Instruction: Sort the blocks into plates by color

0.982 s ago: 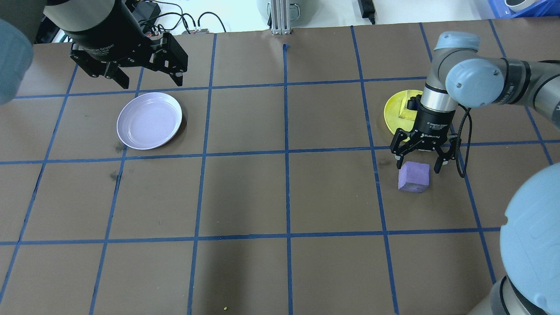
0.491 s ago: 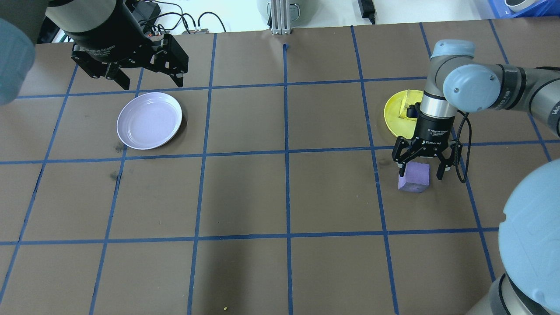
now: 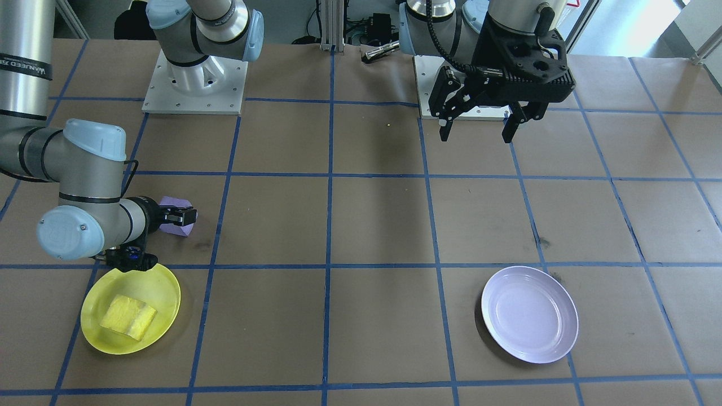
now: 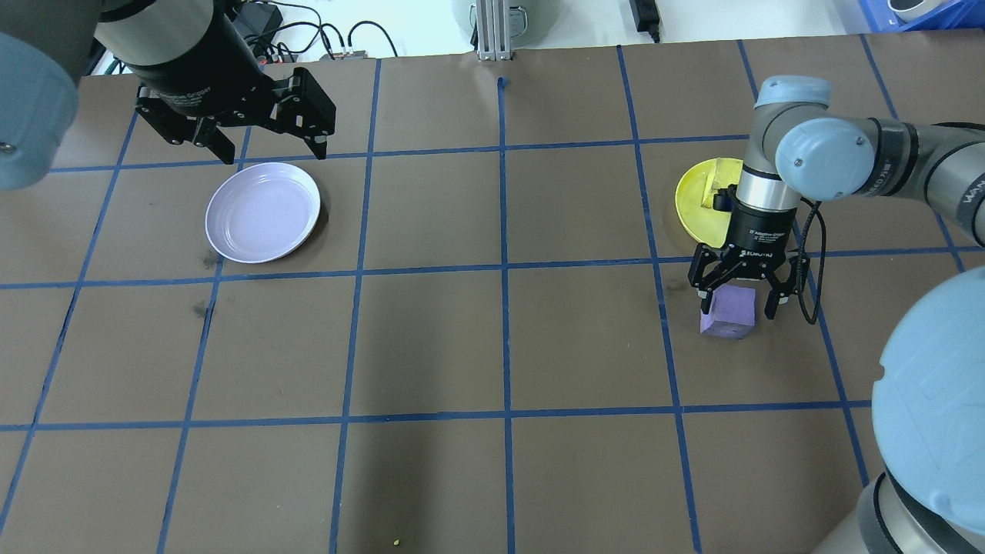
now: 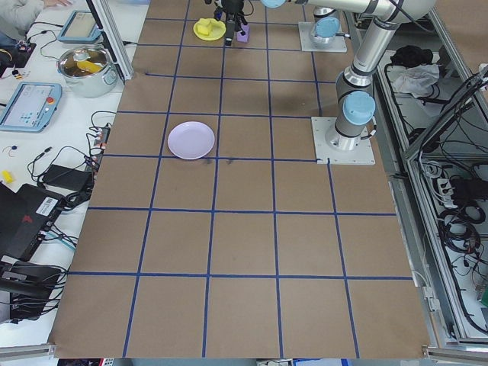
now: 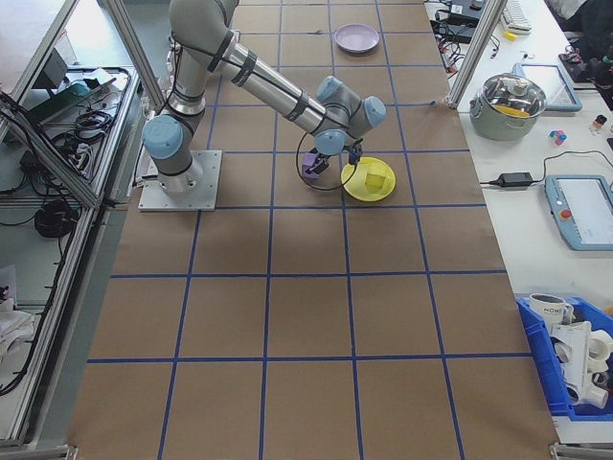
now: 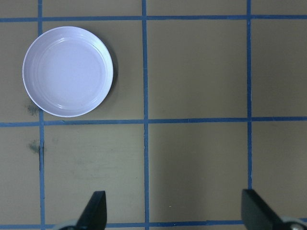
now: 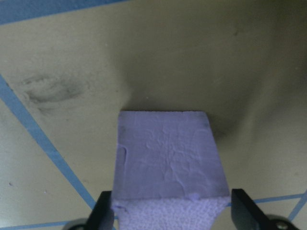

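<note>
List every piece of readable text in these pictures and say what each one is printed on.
"WANJEED" (roughly; the rest is blurred): band on the right arm.
White print on the right tool's wrist: too blurred to read.
White print on the left tool's body: too blurred to read.
Blocks and plates: no text.

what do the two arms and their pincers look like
Both arms are silver-grey tubes with pale blue joint caps. Each ends in a black two-finger pincer with white lettering on its body: the right pincer, the left pincer. A black cable loops beside the right wrist.
</note>
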